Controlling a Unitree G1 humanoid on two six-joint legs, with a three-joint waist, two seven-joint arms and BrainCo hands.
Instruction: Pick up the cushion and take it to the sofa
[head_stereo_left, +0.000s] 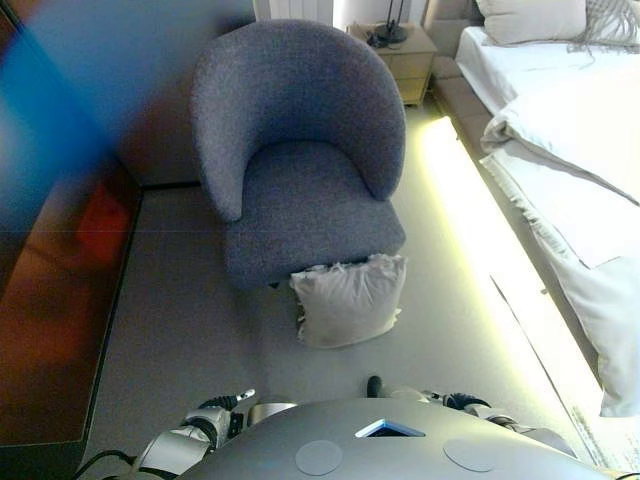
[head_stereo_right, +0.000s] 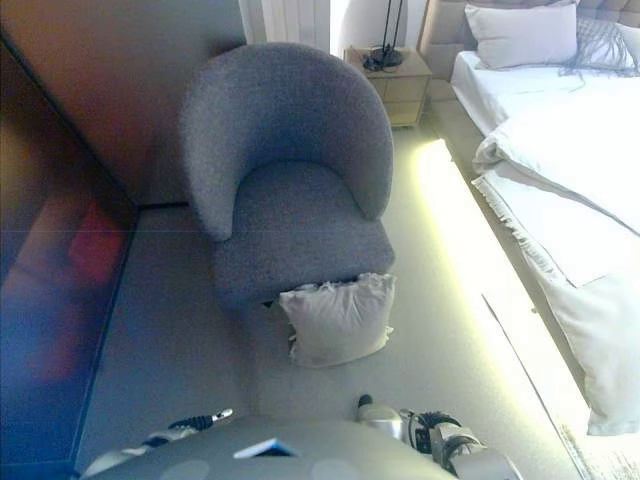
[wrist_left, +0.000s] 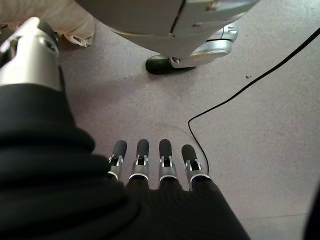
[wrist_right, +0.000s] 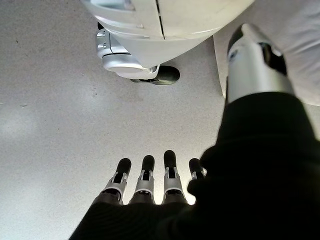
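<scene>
Bed (head_stereo_left: 560, 150) and nightstand lamp (head_stereo_left: 390, 25) cut off at the frame edge; cushion (wrist_left: 55, 22) mostly hidden in left wrist view.

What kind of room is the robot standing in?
Most likely a bedroom, maybe in a hotel. A bed with white bedding stands on the right, a nightstand by its head, and a grey armchair has a cushion leaning against it.

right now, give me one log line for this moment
cushion: on floor, leaning against armchair front | left robot hand: open, empty, low | right robot hand: open, empty, low | pickup: not started
</scene>
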